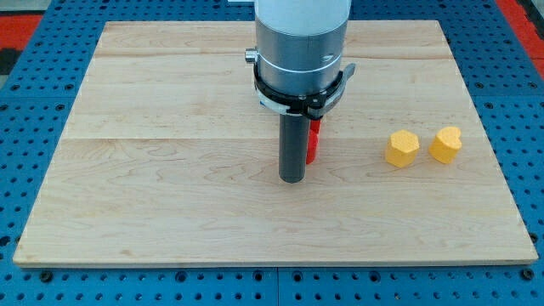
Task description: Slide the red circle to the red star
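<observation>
A red block (313, 142) shows only as a narrow strip at the right side of my rod, near the board's middle. Most of it is hidden behind the rod, so I cannot tell its shape or whether it is one red block or two. My tip (293, 178) rests on the wooden board, touching or just to the lower left of the red block. The arm's grey body covers the board's top middle.
A yellow hexagon block (402, 149) and a yellow heart block (445, 144) lie side by side at the view's right. The wooden board (153, 170) sits on a blue perforated table.
</observation>
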Controlling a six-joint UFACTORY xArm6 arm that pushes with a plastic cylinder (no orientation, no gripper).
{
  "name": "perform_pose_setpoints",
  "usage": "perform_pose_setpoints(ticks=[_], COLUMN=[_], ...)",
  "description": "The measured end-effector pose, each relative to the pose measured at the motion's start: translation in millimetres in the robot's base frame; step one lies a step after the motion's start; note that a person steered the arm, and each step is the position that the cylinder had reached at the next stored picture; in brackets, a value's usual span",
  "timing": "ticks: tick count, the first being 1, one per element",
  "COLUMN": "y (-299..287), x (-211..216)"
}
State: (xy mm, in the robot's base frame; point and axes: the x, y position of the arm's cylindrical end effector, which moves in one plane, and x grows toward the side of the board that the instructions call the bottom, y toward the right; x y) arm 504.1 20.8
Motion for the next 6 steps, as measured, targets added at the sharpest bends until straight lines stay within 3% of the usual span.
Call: perform_pose_setpoints(ticks=[4,6], y=[1.1,-1.6], x=[-44.1,5.4])
